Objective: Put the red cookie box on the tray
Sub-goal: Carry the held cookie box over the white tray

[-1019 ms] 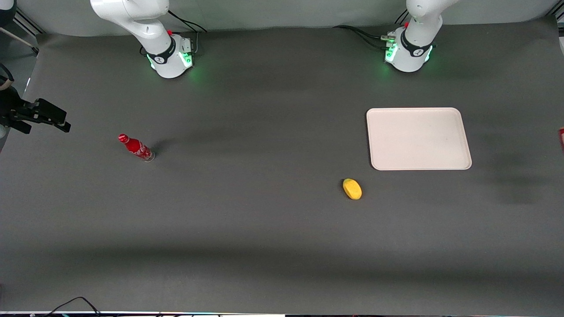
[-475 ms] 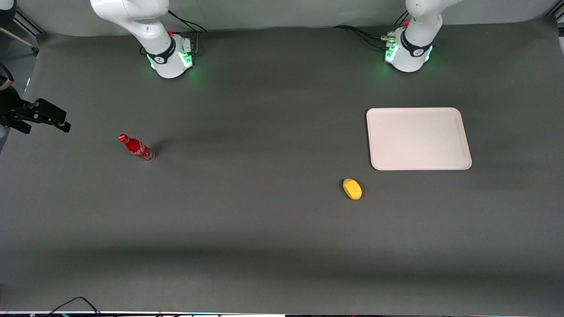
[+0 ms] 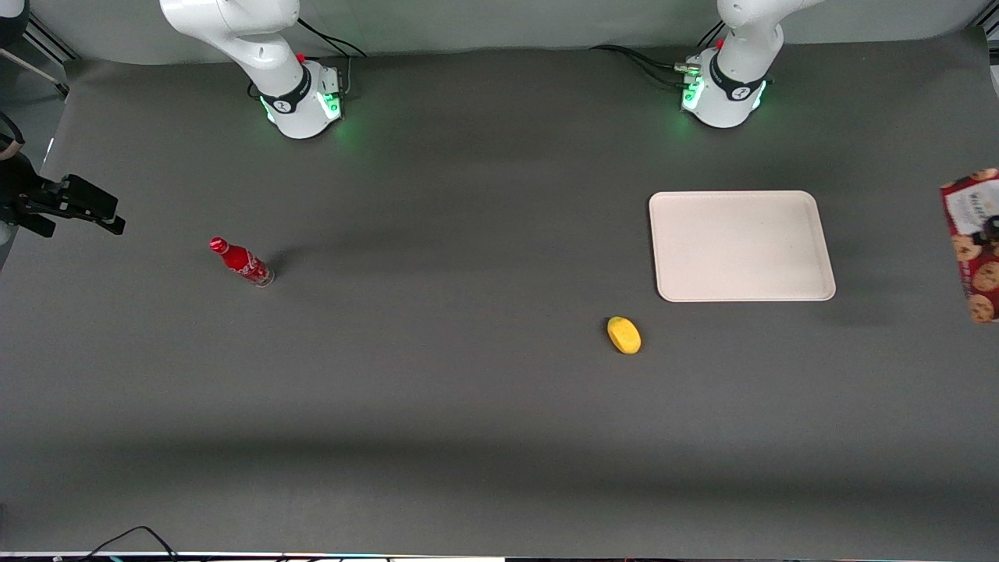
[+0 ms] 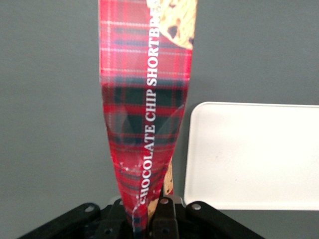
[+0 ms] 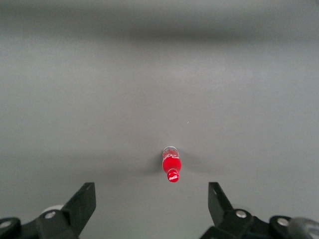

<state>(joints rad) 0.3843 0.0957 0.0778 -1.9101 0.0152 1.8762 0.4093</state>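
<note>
Your gripper (image 4: 144, 226) is pinching the red cookie box (image 4: 147, 114) near its middle, so the carton is squeezed thin between the jaws (you can read "CHOCOLATE CHIP" along its side). In the front view the red cookie box (image 3: 972, 243) is up in the air at the working arm's end of the table, near the tray (image 3: 741, 245) but not over it. The tray (image 4: 254, 155) has nothing on it. A yellow lemon-shaped toy (image 3: 623, 335) lies nearer the front camera than the tray. A small red bottle (image 3: 240, 261) stands well apart, toward the parked arm's end.
</note>
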